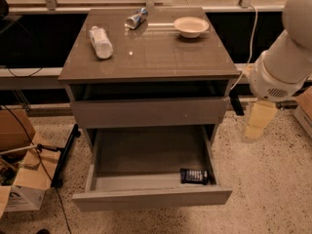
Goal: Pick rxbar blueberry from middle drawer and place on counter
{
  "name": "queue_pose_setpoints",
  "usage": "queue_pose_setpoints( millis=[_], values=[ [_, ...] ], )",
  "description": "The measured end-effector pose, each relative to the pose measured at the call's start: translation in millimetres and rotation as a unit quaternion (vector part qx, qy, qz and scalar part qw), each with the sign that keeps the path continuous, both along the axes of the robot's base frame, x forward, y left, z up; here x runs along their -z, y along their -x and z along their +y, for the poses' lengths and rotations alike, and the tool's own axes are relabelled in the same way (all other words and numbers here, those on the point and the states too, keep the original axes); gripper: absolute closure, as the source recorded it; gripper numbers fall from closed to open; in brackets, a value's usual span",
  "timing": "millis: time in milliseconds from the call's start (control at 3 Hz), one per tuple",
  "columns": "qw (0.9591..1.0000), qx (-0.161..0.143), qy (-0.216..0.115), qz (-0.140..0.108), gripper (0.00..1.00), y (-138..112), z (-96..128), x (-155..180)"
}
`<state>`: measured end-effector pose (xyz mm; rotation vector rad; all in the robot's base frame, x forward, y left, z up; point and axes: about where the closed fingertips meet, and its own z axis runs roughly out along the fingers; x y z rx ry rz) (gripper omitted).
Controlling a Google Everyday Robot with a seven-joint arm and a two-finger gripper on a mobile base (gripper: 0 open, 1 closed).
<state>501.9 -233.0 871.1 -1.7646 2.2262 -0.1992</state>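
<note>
Item: rxbar blueberry point(194, 176), front right corner of open middle drawer point(146, 152); gripper point(257, 123) right of desk point(161, 52), apart; jaws fully open.

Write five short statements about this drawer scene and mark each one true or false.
1. The rxbar blueberry lies in the middle drawer's front right corner. True.
2. The gripper is inside the drawer. False: it hangs right of the cabinet, outside it.
3. A bowl stands on the counter. True.
4. The middle drawer is shut. False: it is pulled open.
5. The bottle stands upright. False: it lies on its side on the counter.
</note>
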Motion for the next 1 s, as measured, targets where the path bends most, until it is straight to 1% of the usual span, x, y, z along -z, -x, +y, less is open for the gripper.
queue_pose_setpoints(
  millis=[333, 667, 1000],
  values=[
    [0.9999, -0.006, -0.007, 0.012, 0.0, -17.7, -17.4, 39.0],
    [0.9998, -0.007, -0.008, 0.017, 0.0, -18.7, -17.1, 44.3],
    [0.9995, 0.002, 0.001, 0.031, 0.0, -13.2, -13.1, 61.3]
  ],
)
